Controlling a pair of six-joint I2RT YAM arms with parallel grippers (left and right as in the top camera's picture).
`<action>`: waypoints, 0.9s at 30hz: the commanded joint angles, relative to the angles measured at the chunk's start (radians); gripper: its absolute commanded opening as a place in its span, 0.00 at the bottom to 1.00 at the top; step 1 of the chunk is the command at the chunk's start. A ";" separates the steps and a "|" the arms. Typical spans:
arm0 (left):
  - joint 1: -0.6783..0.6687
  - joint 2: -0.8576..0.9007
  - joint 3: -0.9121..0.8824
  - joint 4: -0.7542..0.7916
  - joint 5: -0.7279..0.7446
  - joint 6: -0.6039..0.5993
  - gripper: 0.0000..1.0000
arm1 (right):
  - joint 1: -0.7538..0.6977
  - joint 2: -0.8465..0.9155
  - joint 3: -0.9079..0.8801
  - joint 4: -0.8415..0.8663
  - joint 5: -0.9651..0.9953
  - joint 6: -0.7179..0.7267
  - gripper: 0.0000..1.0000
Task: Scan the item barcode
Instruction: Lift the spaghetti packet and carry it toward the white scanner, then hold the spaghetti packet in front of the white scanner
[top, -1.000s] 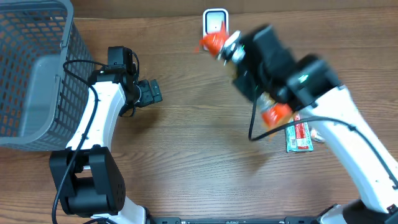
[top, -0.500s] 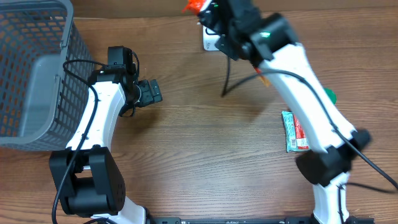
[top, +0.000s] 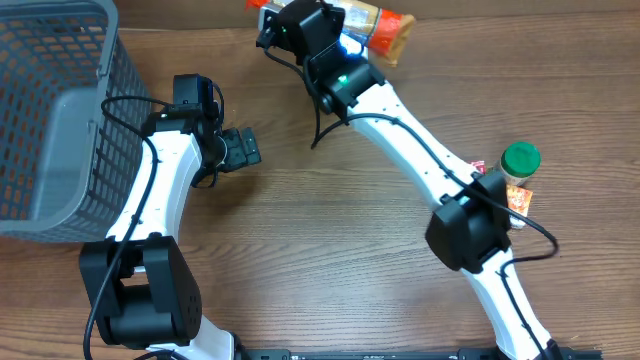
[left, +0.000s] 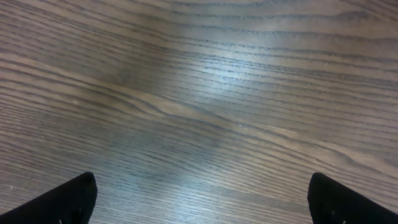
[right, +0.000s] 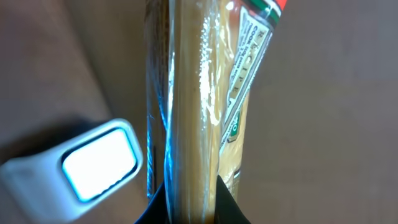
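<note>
Overhead, grip: right gripper (top: 320, 22) clenched on pasta pack (top: 385, 32), held over the far edge of the table (top: 330, 250).
Overhead, risk: long pack pinched at 1 spot; it could swivel or slip in the jaws if swung.
Overhead, around: left gripper (top: 243, 150) released and empty, near basket (top: 110, 60). Bottle (top: 520, 160) and packet (top: 515, 198) sit at the right, well apart from the pack.
Left wrist: only table wood in view; 2 fingers (left: 68, 199) spread wide at the lower corners.
Right wrist, pack: upright between the jaws; scanner (right: 99, 165), window lit, just beside it at lower left.
Right wrist, risk: no barcode visible. Printed face seems turned away from the window and the glossy wrap glints, so a read may fail.
Right wrist, way: nothing between pack and scanner.
</note>
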 joint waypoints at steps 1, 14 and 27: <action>-0.001 -0.020 0.013 0.000 -0.006 0.019 1.00 | -0.011 0.058 0.034 0.186 0.074 -0.154 0.03; -0.001 -0.020 0.013 0.000 -0.006 0.019 1.00 | -0.024 0.213 0.034 0.673 0.043 -0.408 0.03; -0.001 -0.020 0.013 0.002 -0.006 0.019 1.00 | -0.032 0.309 0.034 0.781 0.010 -0.340 0.03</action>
